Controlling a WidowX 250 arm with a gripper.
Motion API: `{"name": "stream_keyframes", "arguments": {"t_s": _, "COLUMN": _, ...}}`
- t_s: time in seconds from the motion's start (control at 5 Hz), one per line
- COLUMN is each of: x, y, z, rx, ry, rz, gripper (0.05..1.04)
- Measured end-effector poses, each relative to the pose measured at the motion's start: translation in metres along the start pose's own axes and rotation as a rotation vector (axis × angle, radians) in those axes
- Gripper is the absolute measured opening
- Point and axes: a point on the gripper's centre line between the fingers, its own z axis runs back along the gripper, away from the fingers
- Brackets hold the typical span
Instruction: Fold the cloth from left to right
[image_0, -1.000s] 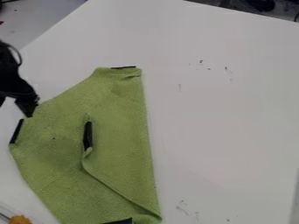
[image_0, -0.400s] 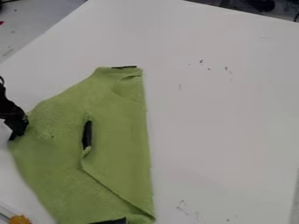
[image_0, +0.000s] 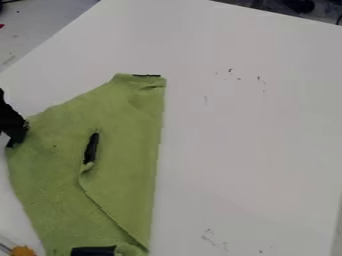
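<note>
The black gripper (image_0: 15, 142) is at the left edge of the camera view, over the left corner of the green cloth (image_0: 117, 120). It is shut on that corner, whose dark tab is hidden. The cloth lies partly folded on the left half of the white table, with a slanting fold edge running from its middle down to the lower right. Black tabs show at its top edge, near its middle and at its bottom edge. The bottom of the cloth runs out of view.
The white table (image_0: 247, 130) extends to the right of the cloth, with small dark marks on it. An orange object (image_0: 23, 251) stands at the lower left corner. Dark items lie beyond the table's top right edge.
The gripper came down and left to the cloth's left corner, took hold of it, then rose slightly. The cloth's lower part and middle tab have shifted left.
</note>
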Motion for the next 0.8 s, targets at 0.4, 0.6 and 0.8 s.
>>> {"name": "stream_keyframes", "arguments": {"t_s": 0.4, "x": -0.004, "y": -0.008, "z": 0.005, "rx": 0.002, "ry": 0.01, "rz": -0.013, "gripper": 0.191}}
{"name": "stream_keyframes", "arguments": {"t_s": 0.6, "x": 0.003, "y": -0.013, "z": 0.015, "rx": 0.02, "ry": 0.02, "rz": -0.04, "gripper": 0.078}}
{"name": "stream_keyframes", "arguments": {"t_s": 0.8, "x": 0.021, "y": -0.025, "z": 0.031, "rx": 0.064, "ry": -0.002, "rz": -0.079, "gripper": 0.058}}
